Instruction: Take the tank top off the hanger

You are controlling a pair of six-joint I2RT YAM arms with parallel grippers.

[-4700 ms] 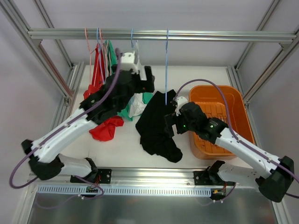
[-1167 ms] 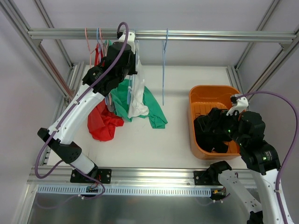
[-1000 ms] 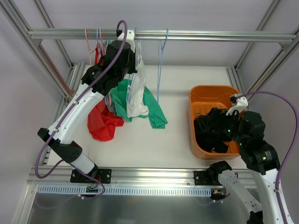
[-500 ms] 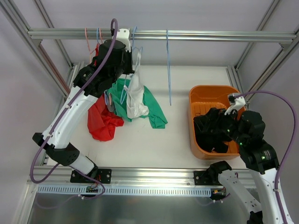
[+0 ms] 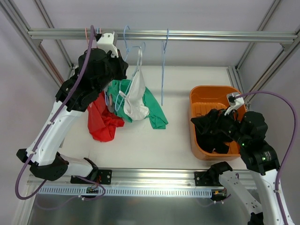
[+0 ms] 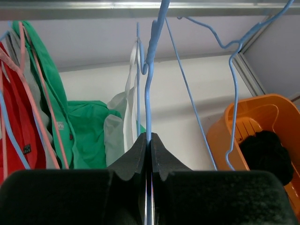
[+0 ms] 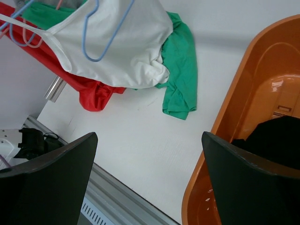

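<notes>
A white tank top (image 5: 134,92) hangs on a light-blue wire hanger (image 5: 126,38) below the rail (image 5: 211,36). My left gripper (image 5: 116,63) is shut on that hanger's wire, just under its hook. In the left wrist view the blue hanger (image 6: 150,70) runs up from between the shut jaws of the left gripper (image 6: 149,137), and the tank top (image 6: 125,123) hangs behind it. My right gripper (image 5: 207,125) hovers open over the left side of the orange basket (image 5: 236,96). From the right gripper (image 7: 149,140), which holds nothing, the tank top (image 7: 126,42) shows large.
An empty blue hanger (image 5: 163,70) dangles from the rail at the middle. Red (image 5: 101,123) and green (image 5: 152,107) garments hang and pool on the table at the left. A black garment (image 5: 213,140) lies in the basket. Frame posts stand at both sides.
My left arm has moved left and up along the rail, and its gripper has shut on the white tank top's hanger. The empty hanger is swinging. The right arm moved up and sideways.
</notes>
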